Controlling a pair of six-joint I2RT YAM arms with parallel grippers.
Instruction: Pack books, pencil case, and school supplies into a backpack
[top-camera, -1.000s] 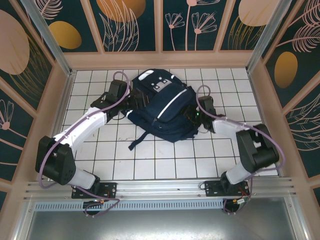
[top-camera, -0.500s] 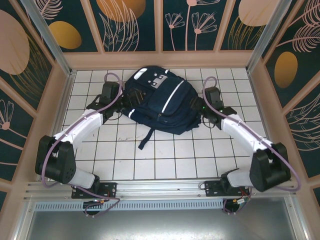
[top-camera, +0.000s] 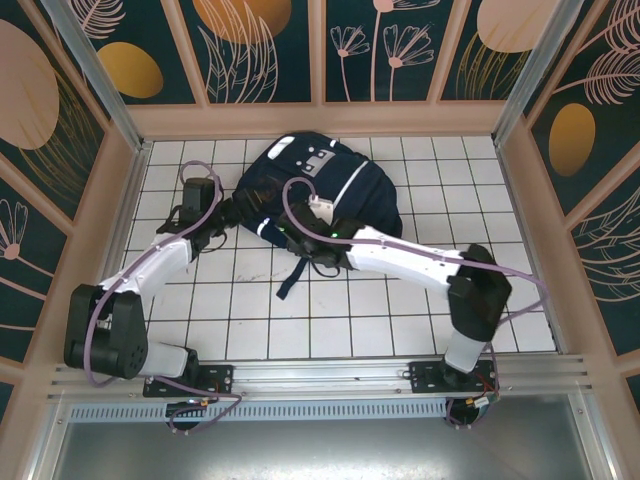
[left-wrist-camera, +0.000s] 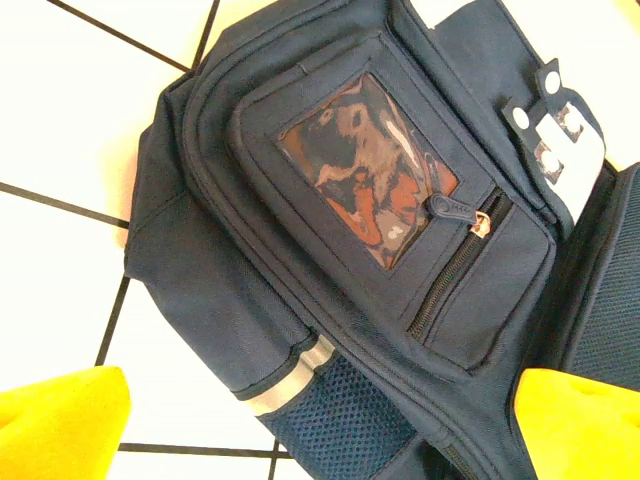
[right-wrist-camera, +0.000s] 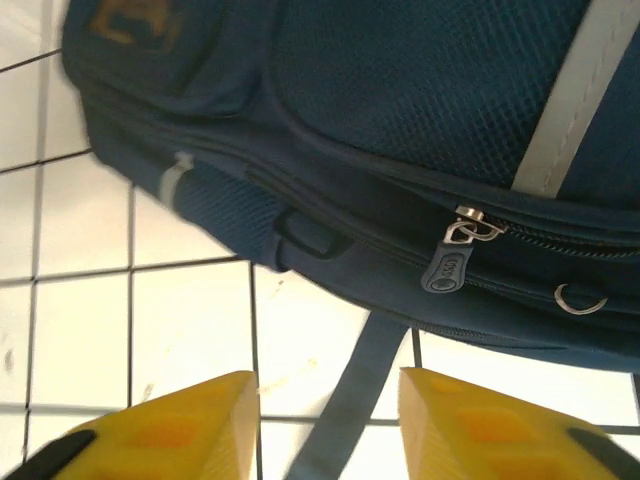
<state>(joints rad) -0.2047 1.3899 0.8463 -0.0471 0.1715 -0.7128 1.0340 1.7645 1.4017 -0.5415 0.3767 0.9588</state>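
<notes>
Looks like the opening step: large dark navy fabric backpack (top-camera: 325, 195) flat on the white tiled counter (top-camera: 250, 320), apparently zipped. At backpack's windowed side pocket (left-wrist-camera: 390, 210), left pincer (left-wrist-camera: 320, 430) spread wide, empty; just short of backpack's grey zip pull (right-wrist-camera: 447, 268), right pincer (right-wrist-camera: 325, 420) parted, empty. Next calls for pinching that pull

1 backpack (top-camera: 375, 195), navy; 2 arms: left arm (top-camera: 160, 255), right arm (top-camera: 410, 260); 2 grippers: left gripper (top-camera: 232, 210), right gripper (top-camera: 300, 243); yellow fingertips, 2 in the left wrist view (left-wrist-camera: 60, 425) and 2 in the right wrist view (right-wrist-camera: 170, 430); on the pack: 1 clear-window pocket (left-wrist-camera: 365, 170), 1 zipper pull beside it (left-wrist-camera: 450, 207), 1 grey zipper pull on the lower seam (right-wrist-camera: 450, 268), 1 metal ring (right-wrist-camera: 580, 298), 1 loose strap (right-wrist-camera: 345, 400), 1 long white stripe (top-camera: 345, 192)
</notes>
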